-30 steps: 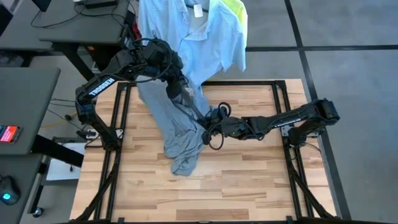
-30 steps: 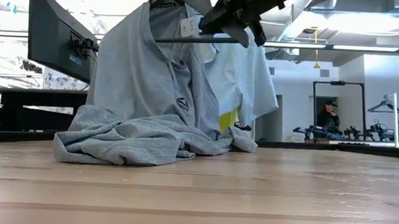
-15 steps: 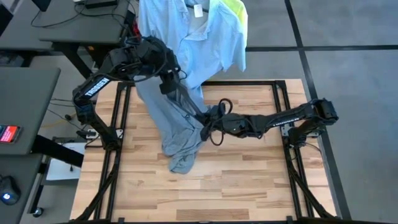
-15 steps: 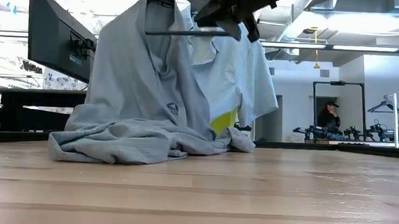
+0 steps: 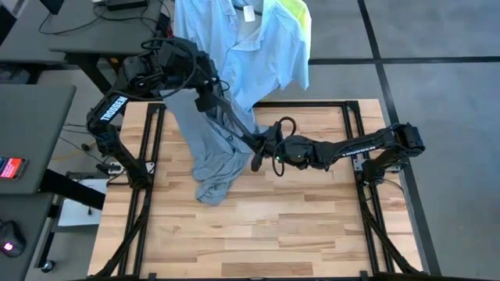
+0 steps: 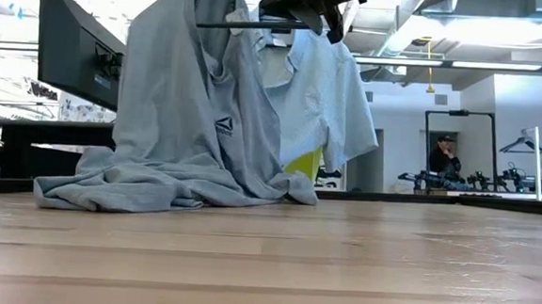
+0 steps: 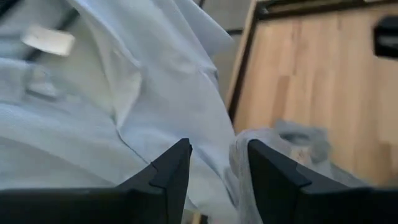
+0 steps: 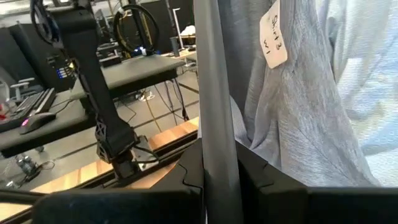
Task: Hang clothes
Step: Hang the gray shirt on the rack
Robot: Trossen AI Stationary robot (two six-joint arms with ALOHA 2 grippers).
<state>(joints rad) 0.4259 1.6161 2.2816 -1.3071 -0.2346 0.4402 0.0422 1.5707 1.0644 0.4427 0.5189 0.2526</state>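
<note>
The grey T-shirt [image 5: 205,148] sits on a dark grey hanger [image 6: 251,23] that is raised above the table. Its lower part lies heaped on the wood [image 6: 109,187]. My right gripper [image 5: 260,143] reaches in from the right and is shut on the hanger. My left gripper [image 5: 207,103] is up by the T-shirt's top, at the far left. In its wrist view it [image 7: 219,149] stands open, with grey cloth [image 7: 273,140] beside one finger. The pale blue shirt [image 5: 258,47] and the neon-yellow T-shirt [image 5: 301,17] hang beyond the table's far edge. My right gripper pinches the hanger's straight bottom bar [image 8: 211,93] between its two fingers, near the bar's right end. The fingers come in about level from the table's right side, and the bar runs out ahead of them toward the far left. The hanger is lifted clear, with its bar roughly level.
Black frame rails [image 5: 156,156] run along the table's left, right and far sides. Dark desks [image 5: 31,117] stand to the left, and a monitor [image 6: 79,55] shows there in the low view. A person [image 6: 448,158] stands far off in the room. Bare wood [image 5: 258,234] lies toward the near edge.
My right gripper has raised the hanger and carried it a little toward the table's left. The grey T-shirt's upper part has risen with it, and its heap has slid along the wood toward the left and far side. My left gripper has moved up and toward the far-left corner.
</note>
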